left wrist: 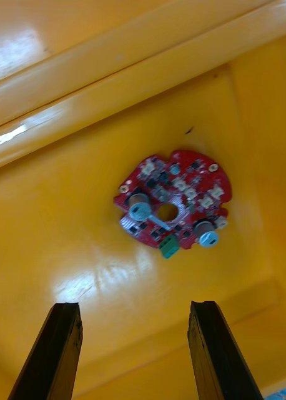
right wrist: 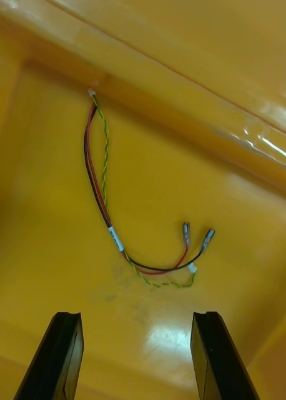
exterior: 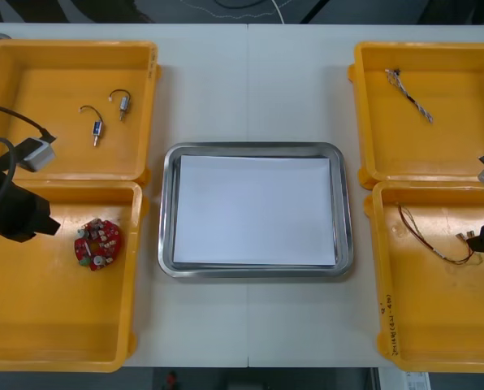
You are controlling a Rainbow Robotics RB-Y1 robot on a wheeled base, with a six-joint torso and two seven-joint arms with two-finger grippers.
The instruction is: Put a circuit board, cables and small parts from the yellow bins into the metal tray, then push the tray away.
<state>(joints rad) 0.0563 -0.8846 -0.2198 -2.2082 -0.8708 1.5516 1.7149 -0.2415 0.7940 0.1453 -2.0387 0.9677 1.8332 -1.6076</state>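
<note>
Four yellow bins are sitting on the light surface (exterior: 250, 81), two at each side, and the metal tray (exterior: 167, 211) is lying between them, white inside.

The far left bin (exterior: 31, 61) is holding two small metal parts (exterior: 96, 128), lying near each other but apart. The near left bin (exterior: 55, 325) is holding the round red circuit board (exterior: 97, 242), which is lying flat on the bin floor towards the tray side. The left gripper (left wrist: 135, 306) is hanging over this bin with its fingers spread wide, the board lying ahead of them and untouched.

The far right bin (exterior: 461, 138) is holding a twisted blue and white cable (exterior: 410, 97), lying stretched out at a slant. The near right bin (exterior: 437, 325) is holding the red and yellow cable (exterior: 433, 240), curving in a loose arc on the floor with a black strand alongside. The right gripper (right wrist: 137, 315) is hanging over that bin, its fingers standing apart and gripping nothing, the cable's two small end connectors lying just beyond them.
</note>
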